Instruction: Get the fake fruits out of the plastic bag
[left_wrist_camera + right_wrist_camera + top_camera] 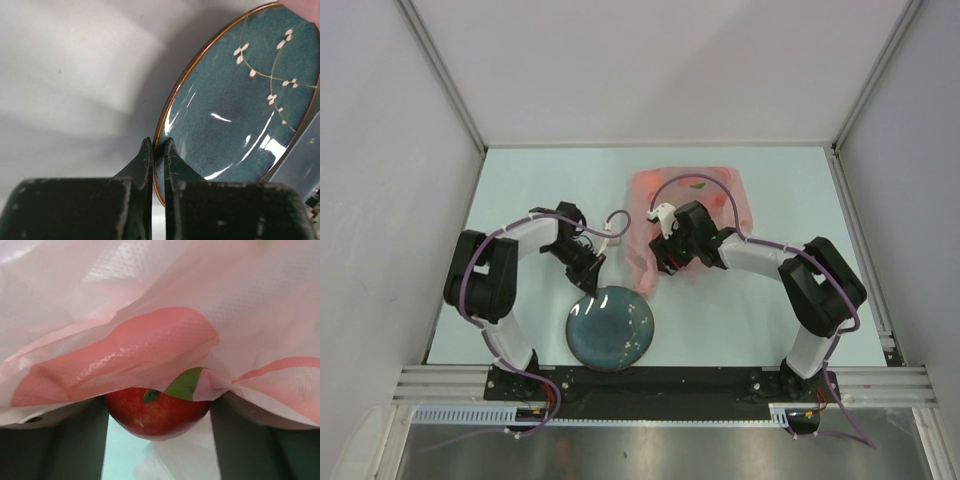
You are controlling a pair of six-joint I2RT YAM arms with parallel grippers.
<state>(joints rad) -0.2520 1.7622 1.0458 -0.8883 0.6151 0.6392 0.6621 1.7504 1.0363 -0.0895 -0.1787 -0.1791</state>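
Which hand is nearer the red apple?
Right. The right hand has the red apple between its fingers, under the edge of the plastic bag; the left hand is shut at the plate rim, off the bag.

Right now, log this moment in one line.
left end effector: shut, by plate | right end effector: astride apple under bag, grip unclear
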